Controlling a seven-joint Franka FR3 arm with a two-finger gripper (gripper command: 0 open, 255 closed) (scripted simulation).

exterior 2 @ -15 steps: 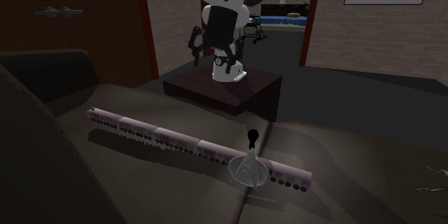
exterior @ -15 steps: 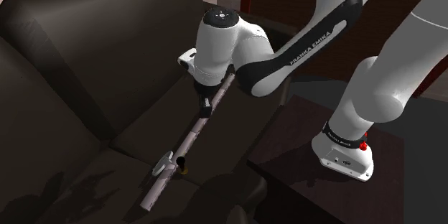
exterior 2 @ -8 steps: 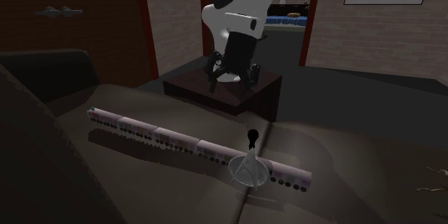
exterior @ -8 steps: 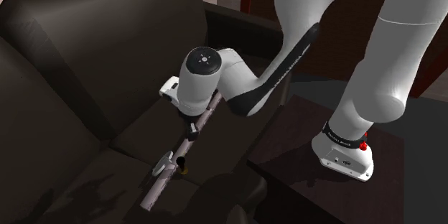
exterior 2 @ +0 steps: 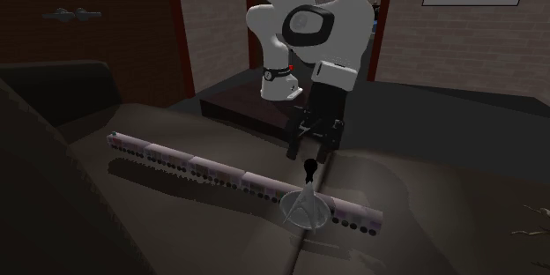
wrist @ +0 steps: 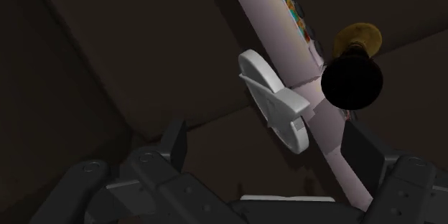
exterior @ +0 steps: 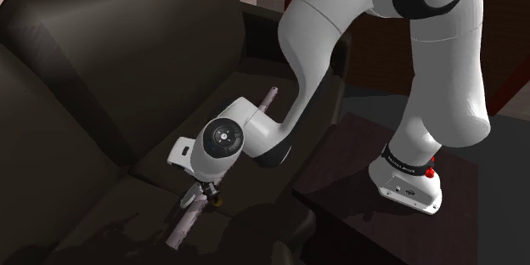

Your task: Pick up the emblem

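Since half a second ago your arm has been dropping. The gripper (exterior 2: 310, 152) was hanging back over the dark stand (exterior 2: 238, 106), and now it is sitting low over the sofa (exterior: 102, 68) seat. In the shoulder view the wrist has been sliding down the length of the toy train (exterior: 183, 225) towards the end where the emblem is lying. The emblem, the train and the black-headed knob are all staying exactly where they were.

You are running the gripper (wrist: 266, 143) with its fingers (wrist: 176, 140) spread wide and nothing between the pads. The pale emblem (wrist: 276, 100) is lying just ahead of the fingertips, in line with the gap between them and untouched. It is standing on edge and leaning against the train (wrist: 266, 21). Seen from across the seat, the emblem (exterior 2: 306, 207) is sitting just below the gripper.

Counting for you:
- One emblem.
- One long pale train (exterior 2: 203, 167), running across beneath the gripper.
- One black-headed knob (wrist: 352, 82) on a brass-coloured foot, standing just beside the emblem and ahead of one finger. In the second exterior view the knob (exterior 2: 309, 169) is sitting directly under the fingertips.
- Two fingers, one arm, one stand, one sofa.
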